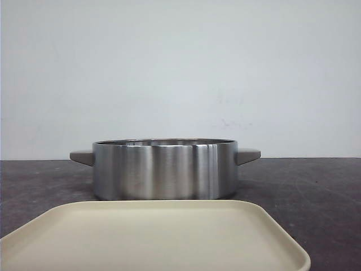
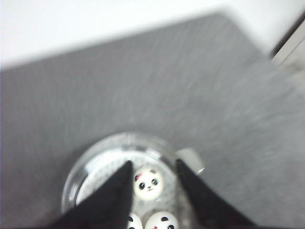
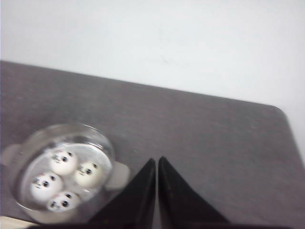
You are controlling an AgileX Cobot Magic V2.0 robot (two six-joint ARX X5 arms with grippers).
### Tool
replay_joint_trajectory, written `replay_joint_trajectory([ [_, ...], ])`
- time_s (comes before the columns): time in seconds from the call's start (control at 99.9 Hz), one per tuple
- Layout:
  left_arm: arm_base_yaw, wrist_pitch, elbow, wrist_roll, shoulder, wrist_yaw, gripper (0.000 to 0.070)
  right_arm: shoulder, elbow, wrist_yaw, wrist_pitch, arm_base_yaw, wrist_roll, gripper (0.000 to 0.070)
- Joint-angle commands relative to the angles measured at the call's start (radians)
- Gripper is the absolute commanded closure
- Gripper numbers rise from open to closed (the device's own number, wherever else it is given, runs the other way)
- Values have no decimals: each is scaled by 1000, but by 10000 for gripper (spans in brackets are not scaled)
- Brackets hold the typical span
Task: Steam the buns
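Your four panda-faced buns point(image 3: 62, 180) sit clustered inside the steel pot point(image 1: 163, 169), which stands on the dark gray tabletop point(image 1: 304, 192) against a white wall point(image 1: 180, 68). From the front you see only the pot's brushed side and its two stubby handles; the buns are hidden below the rim there. A cream tray point(image 1: 152, 237) lies on the tabletop just in front of the pot, nearer the camera.

Your left fingers point(image 2: 153, 183) hang spread apart above the pot, one panda bun showing in the gap between them and two more at the frame's edge; that view is blurred. Your right fingers point(image 3: 157, 167) are pressed together, tips touching, holding nothing, over bare tabletop just beside one pot handle. All four buns show in the right wrist view, faces up.
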Motion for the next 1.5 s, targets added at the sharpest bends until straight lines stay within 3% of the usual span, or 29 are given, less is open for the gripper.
replay_joint_trajectory([
  [0.0, -11, -64, 16, 51, -36, -27, 650, -6, -48, 8, 71, 30, 13, 693],
  [0.11, -13, -135, 15, 51, -169, -36, 690, -49, -219, 8, 237, 69, 2, 693],
  [0.22, -13, -175, 14, 50, -312, -36, 690, -97, -430, -14, 457, 107, -90, 693],
  [0.381, -13, -261, 14, 50, -495, -51, 690, -121, -685, -190, 805, 142, -238, 693],
  [0.471, -13, -337, 14, 50, -570, -72, 690, -113, -750, -255, 906, 142, -260, 693],
  [0.691, -13, -359, -20, 50, -706, -217, 690, -65, -758, -269, 928, 142, -249, 693],
  [1.021, -13, -350, -58, 51, -738, -201, 690, -67, -757, -270, 945, 142, -248, 693],
  [1.212, -13, -199, -414, 50, -811, -184, 690, -67, -757, -270, 946, 142, -249, 693],
  [1.352, -13, 19, -748, 39, -941, -86, 690, -67, -757, -268, 946, 142, -249, 693],
  [1.492, -13, 95, -955, -16, -1049, -98, 690, -67, -757, -266, 946, 142, -249, 693],
])
